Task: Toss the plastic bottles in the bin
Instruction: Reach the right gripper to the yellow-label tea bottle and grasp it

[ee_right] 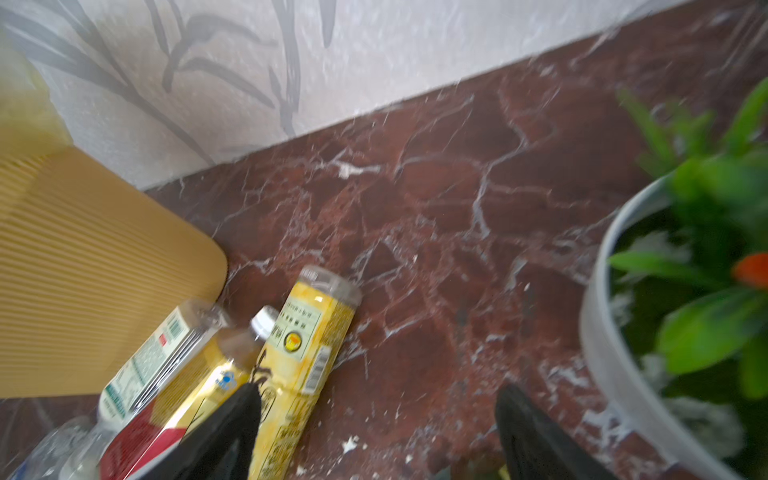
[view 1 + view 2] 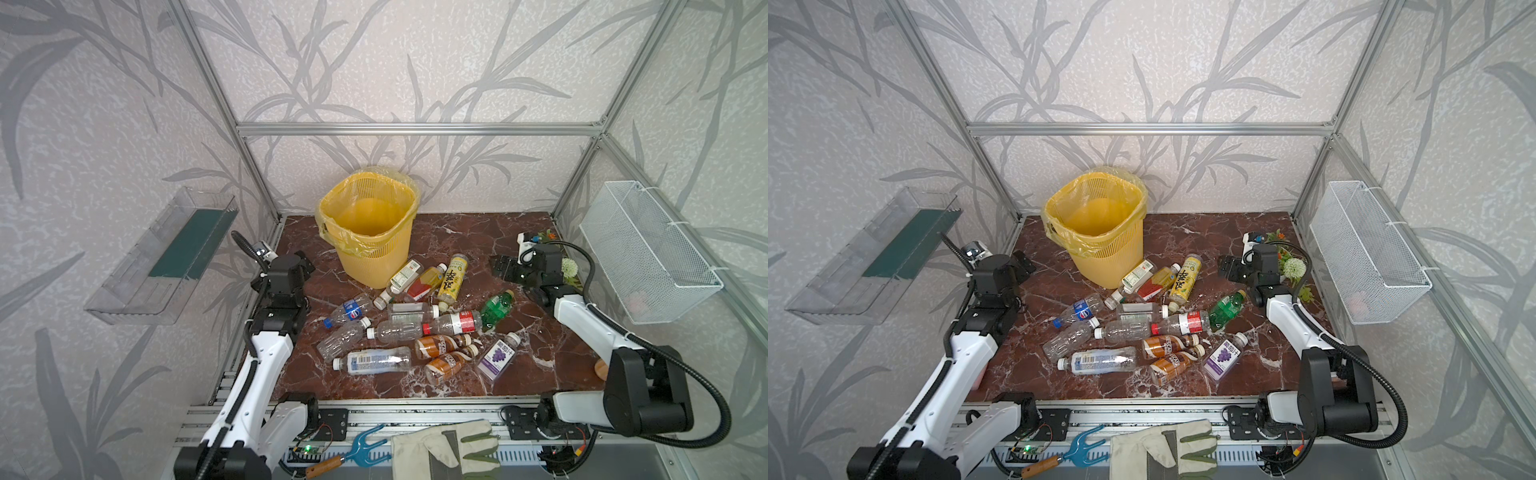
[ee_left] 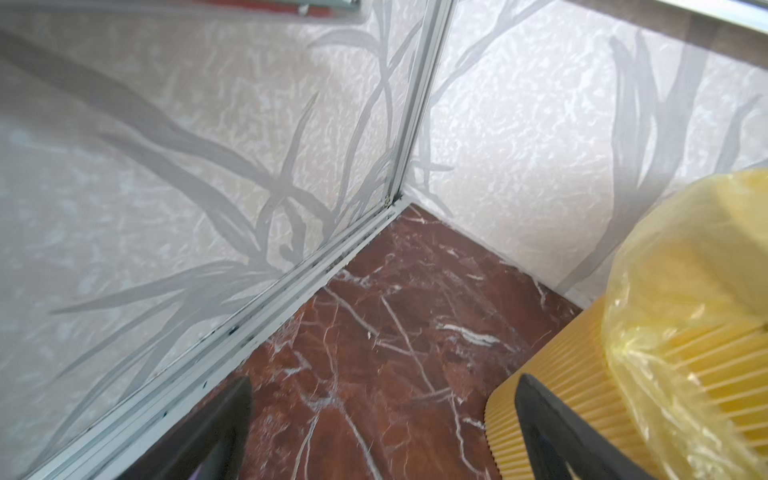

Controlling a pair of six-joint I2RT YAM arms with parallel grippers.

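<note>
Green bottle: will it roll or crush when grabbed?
The green bottle lies on its side on the smooth marble table, so a nudge would probably roll it. It looks empty and thin-walled: likely light, may dent when squeezed.

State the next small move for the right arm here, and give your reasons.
Probably shift the right tool sideways over the yellow bottle and lower it. Its jaws stand open and empty above bare table, the bottle lies just to one side of them, and no bottle shows in the bin.
</note>
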